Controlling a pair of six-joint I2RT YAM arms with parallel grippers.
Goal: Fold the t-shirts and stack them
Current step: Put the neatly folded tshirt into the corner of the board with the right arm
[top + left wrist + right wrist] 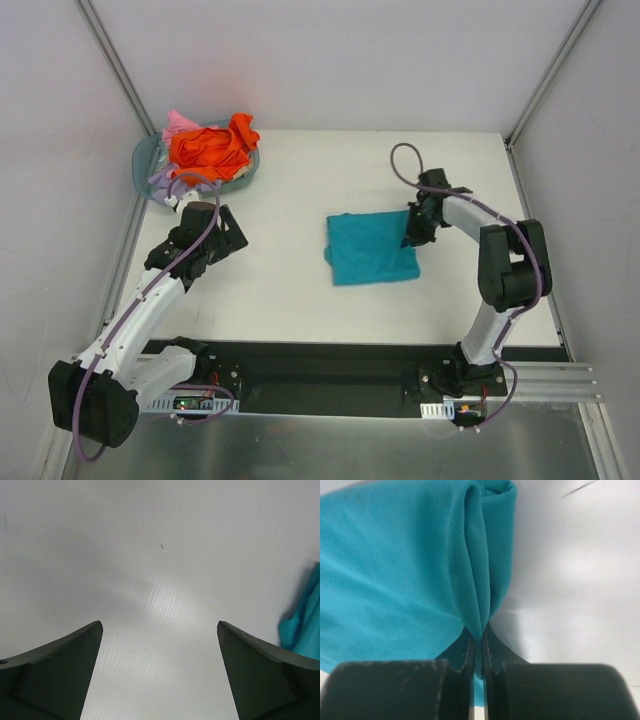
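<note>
A teal t-shirt (368,247), folded into a rough square, lies on the white table right of centre. My right gripper (413,228) is shut on its right edge; in the right wrist view (479,637) the teal cloth (410,570) is pinched into a ridge between the closed fingers. My left gripper (226,236) is open and empty over bare table left of the shirt, whose teal edge (304,625) shows at the right of the left wrist view. An orange t-shirt (212,146), a pink one (178,124) and a lavender one (166,181) are heaped in and over the basket.
The round translucent grey-blue basket (146,156) stands at the table's back left corner. White walls with metal posts enclose the table on three sides. A black base rail (330,375) runs along the near edge.
</note>
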